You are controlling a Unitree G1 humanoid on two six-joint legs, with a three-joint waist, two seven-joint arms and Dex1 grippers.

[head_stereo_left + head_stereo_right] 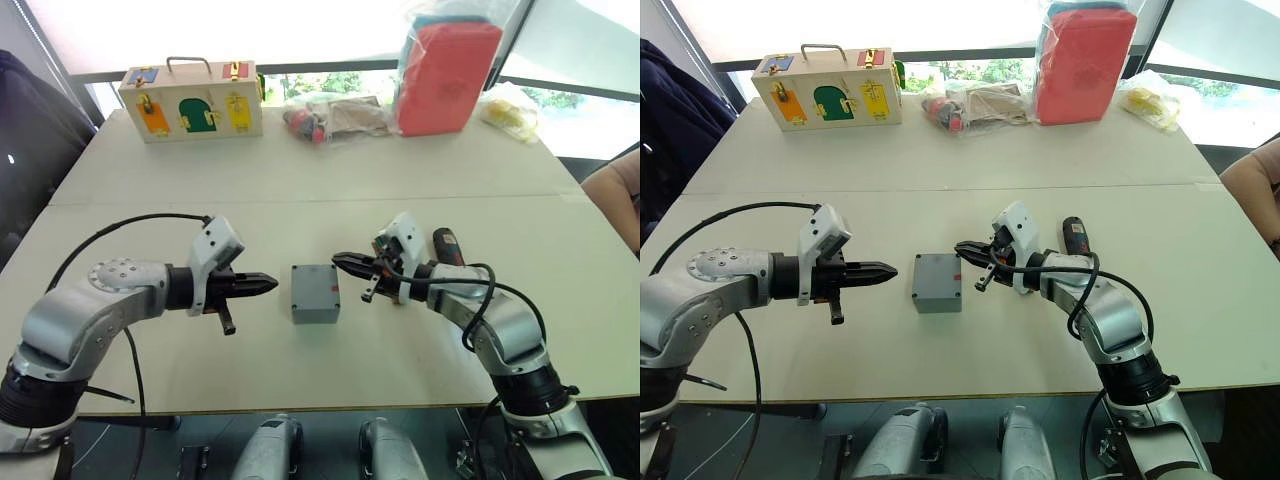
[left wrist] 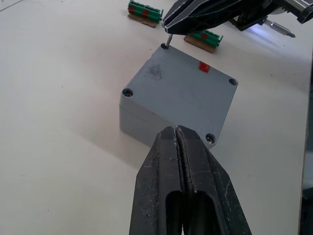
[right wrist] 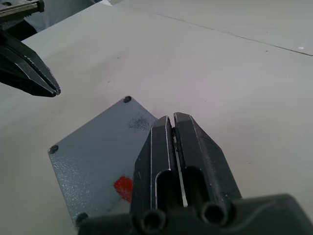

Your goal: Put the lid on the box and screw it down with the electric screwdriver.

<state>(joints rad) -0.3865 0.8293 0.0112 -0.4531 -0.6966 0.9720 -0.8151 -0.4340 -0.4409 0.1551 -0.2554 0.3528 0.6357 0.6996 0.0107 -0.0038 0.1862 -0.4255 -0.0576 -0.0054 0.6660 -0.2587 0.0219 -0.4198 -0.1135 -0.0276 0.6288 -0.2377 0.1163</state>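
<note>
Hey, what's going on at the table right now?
Left gripper shut, empty, beside the box. Right gripper pinching a small screw over the box corner, lid on. Screwdriver lying behind the right arm. Nothing blocking.

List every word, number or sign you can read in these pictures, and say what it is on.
No readable words or numbers.
The box bears a plain red mark, without letters.
The wooden box has coloured doors, no legible text.
The screwdriver has red markings too small to read.

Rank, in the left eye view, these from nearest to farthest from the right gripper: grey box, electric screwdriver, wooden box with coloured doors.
From the right gripper:
1. Grey box, just off its fingertips, toward the robot's left.
2. Electric screwdriver, on the table to the robot's right of that wrist.
3. Wooden box with coloured doors, at the far left edge.
</note>
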